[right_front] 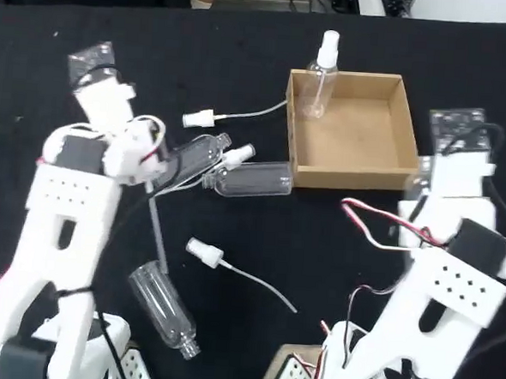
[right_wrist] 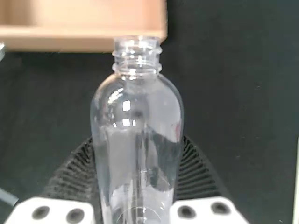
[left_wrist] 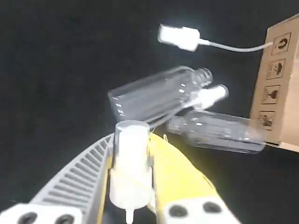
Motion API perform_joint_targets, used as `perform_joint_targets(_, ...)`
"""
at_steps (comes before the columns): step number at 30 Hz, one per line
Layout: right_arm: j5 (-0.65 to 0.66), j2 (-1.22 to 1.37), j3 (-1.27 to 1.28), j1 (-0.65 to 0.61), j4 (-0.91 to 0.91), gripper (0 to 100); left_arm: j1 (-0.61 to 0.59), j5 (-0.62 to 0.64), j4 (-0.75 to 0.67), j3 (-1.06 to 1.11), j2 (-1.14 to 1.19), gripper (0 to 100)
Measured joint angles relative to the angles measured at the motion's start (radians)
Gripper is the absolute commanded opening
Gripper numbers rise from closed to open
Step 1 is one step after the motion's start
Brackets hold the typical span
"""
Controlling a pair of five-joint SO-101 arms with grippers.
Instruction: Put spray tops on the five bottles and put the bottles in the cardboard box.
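A: Progress?
B: Early. Left claw (left_wrist: 133, 149) pinches a white spray top (left_wrist: 131, 163); right claw (right_wrist: 138, 163) clamps an uncapped clear plastic bottle (right_wrist: 138, 126). Three more bottles (right_front: 164, 309) (right_front: 252, 179) (right_front: 191, 154) lie on the black desk (right_front: 467, 57). Farthest, one capped bottle (right_front: 319, 86) stands in the brown cardboard box (right_front: 357, 176).

Five bottles: capped bottle (right_front: 318, 86) upright in box (right_front: 395, 121); three open, flat on worktop (right_front: 416, 53): top bottle (right_front: 195, 152), middle bottle (right_front: 254, 179), low bottle (right_front: 164, 309); held bottle (right_wrist: 138, 135), open, in right claw (right_wrist: 138, 158). Five spray tops: fitted top (right_front: 330, 41); three loose: far top (right_front: 199, 118), mid top (right_front: 238, 154), near top (right_front: 204, 253); held top (left_wrist: 131, 163) in left claw (left_wrist: 133, 140). One box. Two claws.
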Motion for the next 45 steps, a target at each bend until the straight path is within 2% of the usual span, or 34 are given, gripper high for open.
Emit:
perform_joint_targets(3,-0.038,-0.014,0.002,-0.12,0.075,1.1,-0.051,-0.114,0.018,0.0,-0.072,3)
perform_joint_targets(9,-0.226,-0.13,0.0,-0.396,0.097,1.1,-0.084,-0.319,0.018,-0.002,-0.183,3)
perform_joint_targets(12,-0.331,-0.198,0.048,-0.571,-0.003,1.1,-0.083,-0.334,-0.035,-0.002,-0.207,3)
perform_joint_targets(15,-0.405,-0.241,0.149,-0.738,-0.164,1.1,-0.083,-0.313,-0.149,0.029,-0.218,3)
perform_joint_targets(18,-0.456,-0.259,0.275,-0.836,-0.376,1.1,-0.083,-0.272,-0.282,0.068,-0.219,3)
perform_joint_targets(23,-0.52,-0.264,0.488,-0.864,-0.723,1.1,-0.083,-0.193,-0.531,0.091,-0.219,3)
perform_joint_targets(26,-0.551,-0.264,0.58,-0.875,-0.865,1.1,-0.083,-0.163,-0.626,0.089,-0.219,3)
perform_joint_targets(36,-0.555,-0.264,0.772,-0.895,-1.138,1.1,0.129,-0.149,-0.66,-0.089,-0.219,3)
perform_joint_targets(45,-0.555,-0.264,0.807,-0.898,-1.203,1.1,0.219,-0.149,-0.698,-0.169,-0.219,3)
